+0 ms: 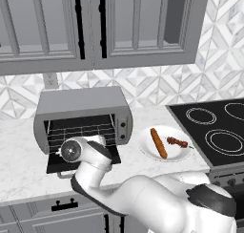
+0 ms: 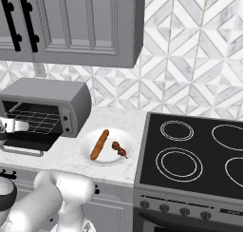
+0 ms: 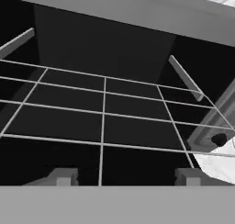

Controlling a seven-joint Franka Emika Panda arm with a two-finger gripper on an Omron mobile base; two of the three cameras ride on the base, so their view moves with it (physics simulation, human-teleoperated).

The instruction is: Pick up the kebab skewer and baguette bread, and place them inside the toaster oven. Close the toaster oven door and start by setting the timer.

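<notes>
The toaster oven [image 1: 83,117] sits at the left of the counter [image 1: 19,165], and its door [image 1: 81,163] hangs dropped open at 6 o'clock of the cavity, so the wire rack [image 1: 81,132] is free to take food. The arm reaches across that door and faces into the mouth. In the hand view the rack [image 3: 103,113] runs straight ahead, and the gripper [image 3: 126,178] has its two tips set wide apart with nothing between them; it holds nothing.

At 3 o'clock of the oven a white plate [image 1: 147,153] carries both items, which look not yet collected. The baguette bread [image 1: 158,142] lies on its left half. The kebab skewer [image 1: 177,142] lies at the loaf's 3 o'clock, apart from it.

Further right is the black stovetop [image 1: 214,132].

The arm's body hides most of the door and its handle in the left base view. The control panel [image 1: 123,127] is too small to read its dials. The right base view cuts the oven's left side off.
</notes>
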